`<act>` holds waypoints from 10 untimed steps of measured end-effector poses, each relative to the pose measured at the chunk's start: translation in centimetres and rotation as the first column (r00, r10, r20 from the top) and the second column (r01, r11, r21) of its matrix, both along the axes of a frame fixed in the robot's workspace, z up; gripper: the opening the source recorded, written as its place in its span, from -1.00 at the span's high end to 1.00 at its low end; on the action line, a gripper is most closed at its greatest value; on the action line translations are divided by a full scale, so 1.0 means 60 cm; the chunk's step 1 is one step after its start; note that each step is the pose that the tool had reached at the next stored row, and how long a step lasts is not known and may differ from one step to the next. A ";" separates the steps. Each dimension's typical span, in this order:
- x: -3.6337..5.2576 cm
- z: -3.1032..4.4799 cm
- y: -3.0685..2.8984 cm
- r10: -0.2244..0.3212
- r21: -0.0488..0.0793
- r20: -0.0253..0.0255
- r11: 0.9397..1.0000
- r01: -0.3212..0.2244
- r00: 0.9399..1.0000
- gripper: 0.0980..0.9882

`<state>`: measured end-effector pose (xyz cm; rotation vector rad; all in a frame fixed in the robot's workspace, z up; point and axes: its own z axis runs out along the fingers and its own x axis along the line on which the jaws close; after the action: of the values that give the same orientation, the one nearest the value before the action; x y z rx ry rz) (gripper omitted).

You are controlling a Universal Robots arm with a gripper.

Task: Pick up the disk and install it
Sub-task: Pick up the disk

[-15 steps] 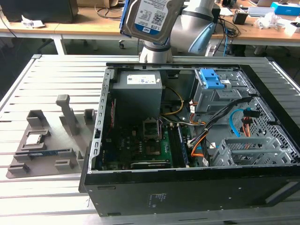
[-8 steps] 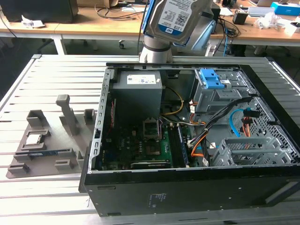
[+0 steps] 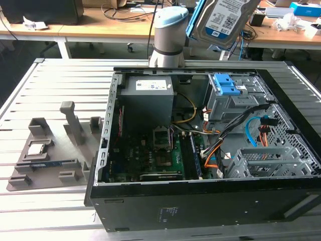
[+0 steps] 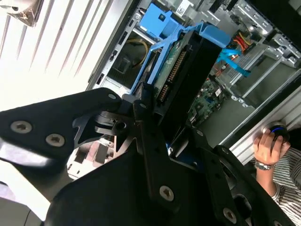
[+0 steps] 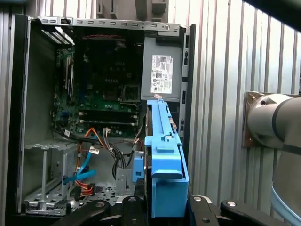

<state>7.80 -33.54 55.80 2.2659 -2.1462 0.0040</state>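
The disk (image 3: 224, 19), a silver hard drive with a white-and-blue label in a blue plastic carrier, hangs tilted in the air above the far edge of the open computer case (image 3: 200, 150). In both wrist views my gripper (image 4: 167, 117) is shut on the disk (image 4: 183, 75), its black fingers (image 4: 136, 110) clamped on either side. The first wrist view shows the carrier's blue edge (image 5: 164, 165) rising from the gripper (image 5: 164, 201), with the case interior beyond it. The grey drive bay (image 3: 228, 103) with its blue latch (image 3: 224, 84) lies below the disk, and the two are apart.
Inside the case are a power supply (image 3: 148, 95), a motherboard (image 3: 155, 150), loose orange and blue cables (image 3: 256, 130) and a metal cage (image 3: 266, 160). A grey fixture (image 3: 50, 150) holding a small chip (image 3: 37, 148) lies at the exterior view's left. A person's hand (image 4: 268, 146) rests beside the case.
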 end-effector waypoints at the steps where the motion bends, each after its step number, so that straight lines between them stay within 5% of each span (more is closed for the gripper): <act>1: 0.011 0.000 0.0000 0.000 0.000 0.000 1.000 0.000 1.000 0.40; 10: 0.104 0.000 0.0000 0.000 0.000 0.000 1.000 0.000 1.000 0.40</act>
<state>14.05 -33.54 55.80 2.2658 -2.1463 0.0040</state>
